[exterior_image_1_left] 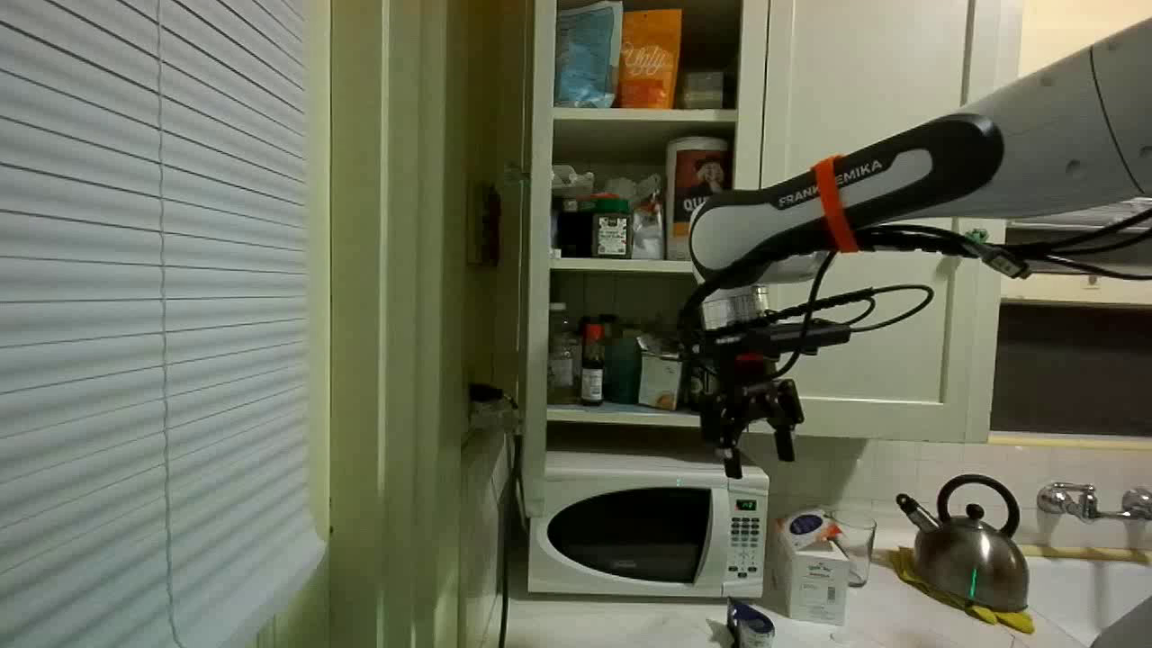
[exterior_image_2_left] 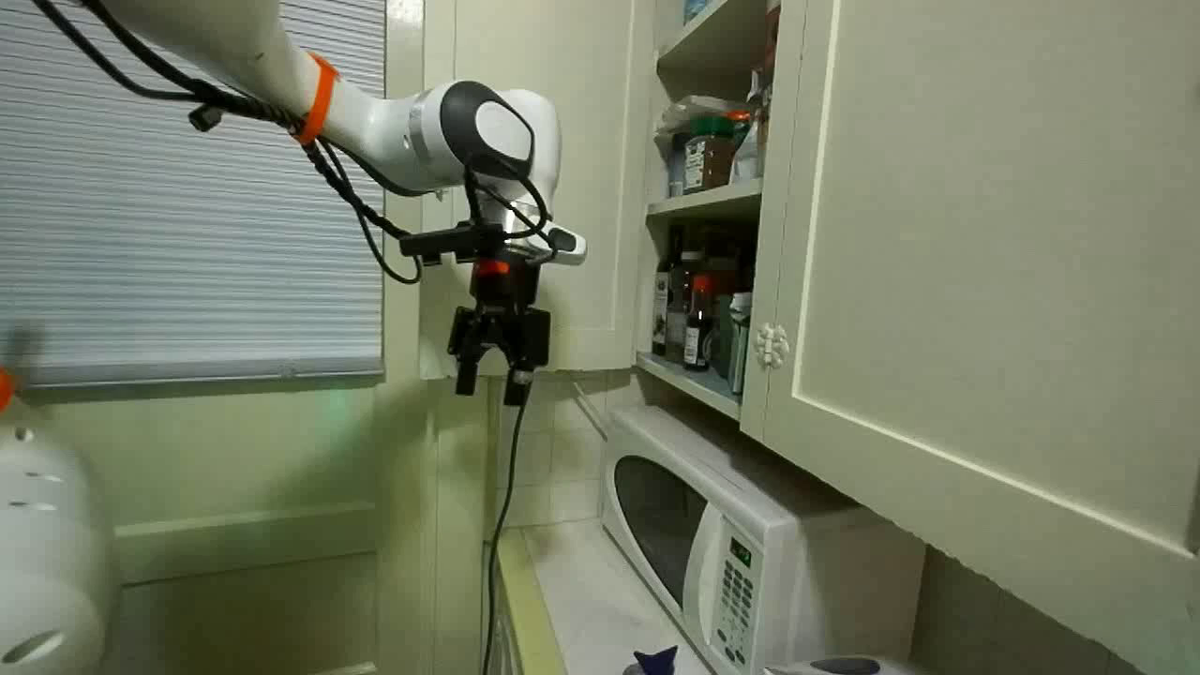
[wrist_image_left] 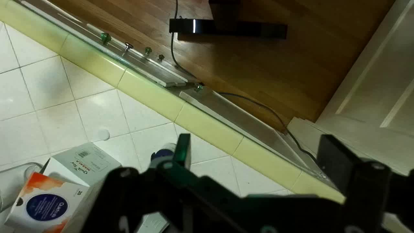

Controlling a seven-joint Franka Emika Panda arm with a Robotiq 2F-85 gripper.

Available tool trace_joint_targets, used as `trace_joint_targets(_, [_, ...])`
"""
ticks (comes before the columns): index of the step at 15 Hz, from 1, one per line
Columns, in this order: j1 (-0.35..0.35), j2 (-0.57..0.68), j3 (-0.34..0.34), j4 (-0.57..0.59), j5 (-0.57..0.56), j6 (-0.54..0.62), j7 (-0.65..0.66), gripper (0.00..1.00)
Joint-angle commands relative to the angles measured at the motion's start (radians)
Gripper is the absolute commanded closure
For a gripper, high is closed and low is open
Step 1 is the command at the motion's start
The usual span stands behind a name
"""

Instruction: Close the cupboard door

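Cream recessed-panel cupbd dr [exterior_image_2_left: 588, 169] stands open; blk blocky fingers [exterior_image_2_left: 466, 377] spread.

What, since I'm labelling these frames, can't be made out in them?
Cupboard door: top cut off by an exterior view's upper edge; the arm covers part of its face.
Red-capped bottle: label print too small to read in both exterior views.
Black object: cut off by the wrist view's top edge, so I can't tell what it is.
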Motion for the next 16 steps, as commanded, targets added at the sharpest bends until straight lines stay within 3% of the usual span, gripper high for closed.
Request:
trace_joint_targets(1, [0.017, 0.002, -0.013, 0.002, -0.006, -0.002, 0.006, 0.00])
trace_joint_targets(8, [0.037, -0.039, 0.004, 0.046, -0.038, 0.008, -0.028, 0.00])
trace_joint_targets(16, [0.169, -0.176, 0.090, 0.281, -0.191, -0.202, -0.222, 0.00])
